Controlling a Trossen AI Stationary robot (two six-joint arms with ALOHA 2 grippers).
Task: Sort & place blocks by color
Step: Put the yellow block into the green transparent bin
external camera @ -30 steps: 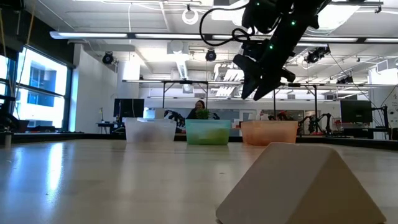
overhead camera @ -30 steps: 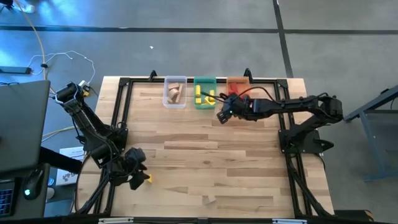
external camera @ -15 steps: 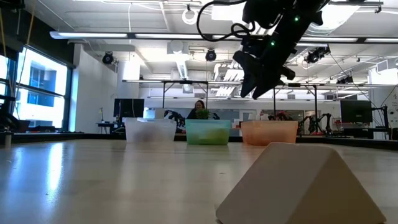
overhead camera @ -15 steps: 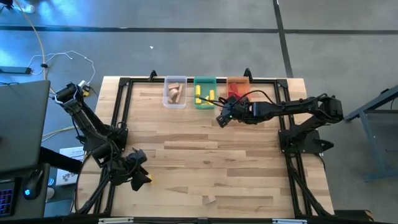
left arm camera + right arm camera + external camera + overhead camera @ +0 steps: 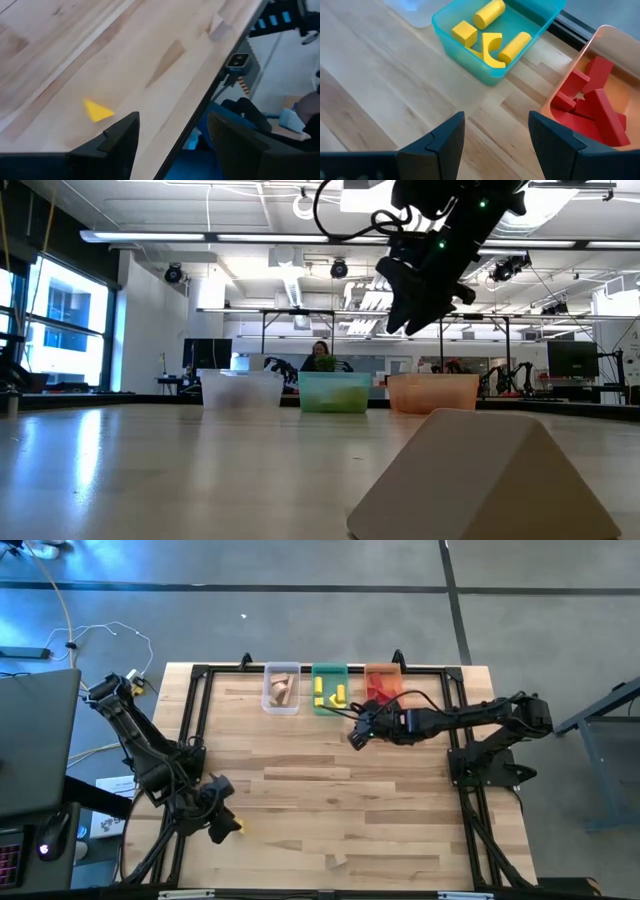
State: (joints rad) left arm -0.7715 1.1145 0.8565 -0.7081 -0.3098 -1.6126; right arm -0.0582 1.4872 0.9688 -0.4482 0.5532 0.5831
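Yellow blocks [image 5: 490, 30] lay in the green bin [image 5: 540, 12] and red blocks [image 5: 590, 97] in the orange bin [image 5: 615, 37], upper centre of the high view. My right gripper [image 5: 355, 730] hovered just below them, fingers apart and empty. My left gripper [image 5: 222, 820], lower left, stood open beside a yellow wedge [image 5: 97, 110].

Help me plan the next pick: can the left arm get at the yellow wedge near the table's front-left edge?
Probably yes. The left gripper hangs open just beside the yellow wedge, which lies alone on bare table; nothing stands between them. The right gripper is far off by the bins.
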